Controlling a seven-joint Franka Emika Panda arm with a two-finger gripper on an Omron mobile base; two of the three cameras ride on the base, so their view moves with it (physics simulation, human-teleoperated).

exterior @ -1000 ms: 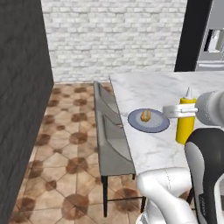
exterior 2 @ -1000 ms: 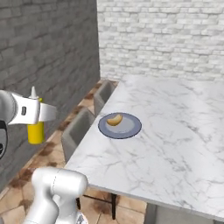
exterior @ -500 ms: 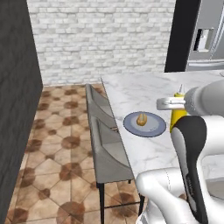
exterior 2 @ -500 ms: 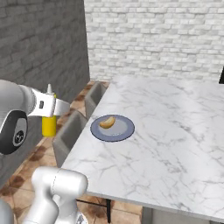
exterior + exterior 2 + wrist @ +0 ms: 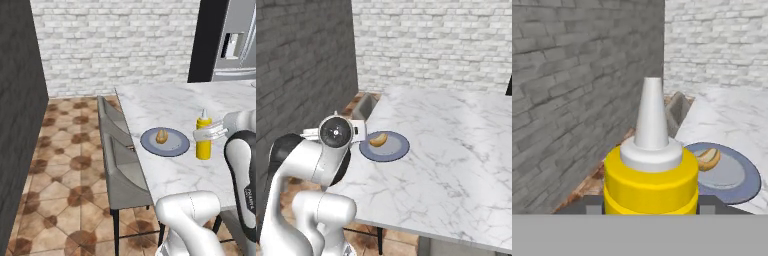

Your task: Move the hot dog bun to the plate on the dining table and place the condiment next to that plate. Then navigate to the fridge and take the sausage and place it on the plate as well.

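The hot dog bun lies on the blue-grey plate near the left edge of the white marble dining table. The condiment, a yellow squeeze bottle, is held upright just right of the plate, still well above the tabletop. My gripper is shut on its body. In the hand view the bottle is close in front, with the plate and bun behind it. In the right base view my wrist hides the bottle; the bun and plate show beside it. The silver fridge stands at the far right.
Two grey padded stools stand along the table's left side over a brown tiled floor. A dark wall runs on the left and a white brick wall behind. Bare marble stretches right of the plate.
Both base views have shifted, so the camera moved. The gripper has carried the bottle lower, though it is still in the air, with its hold unchanged.
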